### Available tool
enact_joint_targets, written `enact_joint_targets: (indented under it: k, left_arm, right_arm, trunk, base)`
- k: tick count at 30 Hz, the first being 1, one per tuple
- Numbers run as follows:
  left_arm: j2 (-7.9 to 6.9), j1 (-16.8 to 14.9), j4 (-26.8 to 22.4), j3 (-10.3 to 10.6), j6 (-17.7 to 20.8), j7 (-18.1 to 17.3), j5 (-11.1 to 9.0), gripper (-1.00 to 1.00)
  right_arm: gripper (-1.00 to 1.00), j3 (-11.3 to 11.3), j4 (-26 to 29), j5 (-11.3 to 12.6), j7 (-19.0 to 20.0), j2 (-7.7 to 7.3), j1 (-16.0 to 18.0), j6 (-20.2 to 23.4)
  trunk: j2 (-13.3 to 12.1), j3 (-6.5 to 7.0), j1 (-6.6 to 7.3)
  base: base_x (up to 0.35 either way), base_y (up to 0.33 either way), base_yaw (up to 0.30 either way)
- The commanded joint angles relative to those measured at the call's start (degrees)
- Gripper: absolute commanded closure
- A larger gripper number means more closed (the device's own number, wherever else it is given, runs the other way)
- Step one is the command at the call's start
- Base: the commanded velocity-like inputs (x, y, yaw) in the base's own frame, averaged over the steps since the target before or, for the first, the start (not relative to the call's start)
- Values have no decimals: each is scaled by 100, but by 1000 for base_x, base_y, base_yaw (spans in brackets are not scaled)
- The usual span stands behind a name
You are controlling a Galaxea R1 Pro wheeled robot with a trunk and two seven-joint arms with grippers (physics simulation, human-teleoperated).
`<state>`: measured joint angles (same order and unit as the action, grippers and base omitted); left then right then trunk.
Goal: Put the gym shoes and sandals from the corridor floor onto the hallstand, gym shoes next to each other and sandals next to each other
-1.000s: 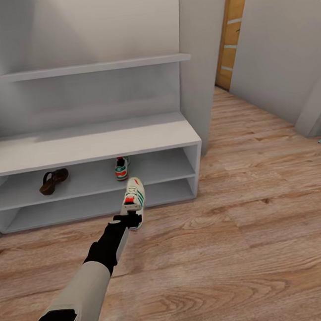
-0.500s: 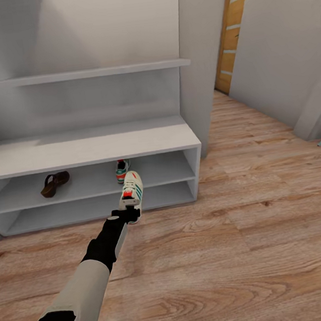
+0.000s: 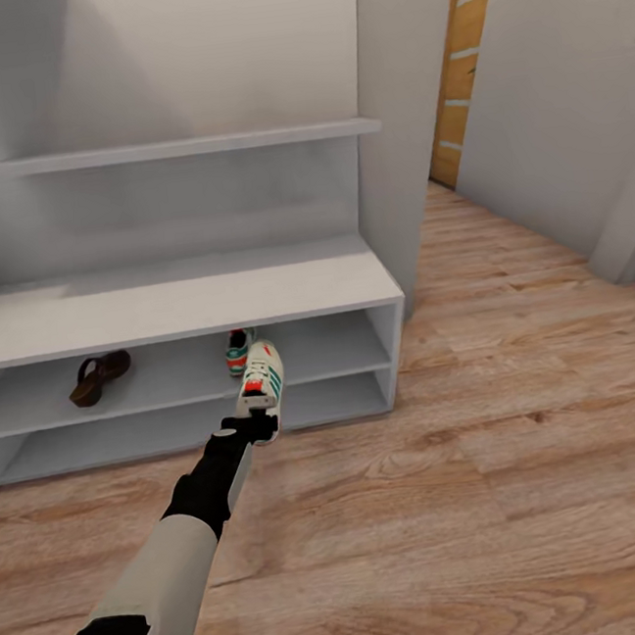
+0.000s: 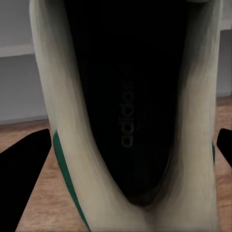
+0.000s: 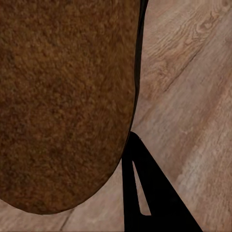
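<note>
So my left gripper (image 3: 256, 425) is clamped on the heel end of one gym shoe (image 3: 263, 386), and I'm holding it out in front of me with the toe pointing at the hallstand (image 3: 178, 304). Through the left wrist cam I'm looking straight down into the shoe (image 4: 130, 116): black lining, cream sides, a green stripe along the edge, and my dark fingers (image 4: 21, 179) sitting on either side of it. The shoe hangs above the corridor floor (image 3: 493, 475), just in front of the open shelf levels under the bench top.

Right behind it, the second gym shoe (image 3: 240, 351) is already sitting on the upper of the two open shelves, heel facing me, so the two sneakers are lined up close together from my head view. Further to my left on that same shelf there's one sandal (image 3: 97, 376), well apart from the sneakers.

My right gripper is a bit murky: the right wrist cam shows a big brown footbed, the other sandal (image 5: 63, 96), right up against the lens with a dark finger (image 5: 154, 193) below it and floor planks behind, so I think it's gripping it, but I honestly can't tell for sure.
</note>
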<state>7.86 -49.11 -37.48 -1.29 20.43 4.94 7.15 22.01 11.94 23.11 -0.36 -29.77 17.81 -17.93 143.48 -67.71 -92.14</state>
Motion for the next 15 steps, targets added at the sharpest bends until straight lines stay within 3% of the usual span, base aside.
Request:
enact_joint_targets:
  k: [1,7,15]
  left_arm:
    - [5,-2,-4,-12,31,-1,57,100]
    - [11,-2,7,-12,31,-2,50,100]
    - [9,-2,12,-12,31,-2,51,100]
  right_arm:
    - [100,-30,-4,62,-5,-3,3,-20]
    - [100,-30,-1,62,-7,-3,3,-18]
    - [100,-30,-5,62,-3,-3,3,-18]
  trunk:
    - [2,-5,-2]
    - [2,-5,-2]
    - [2,-5,-2]
  base:
    - [333,0,0]
    - [329,-32,0]
    - [287,-145,0]
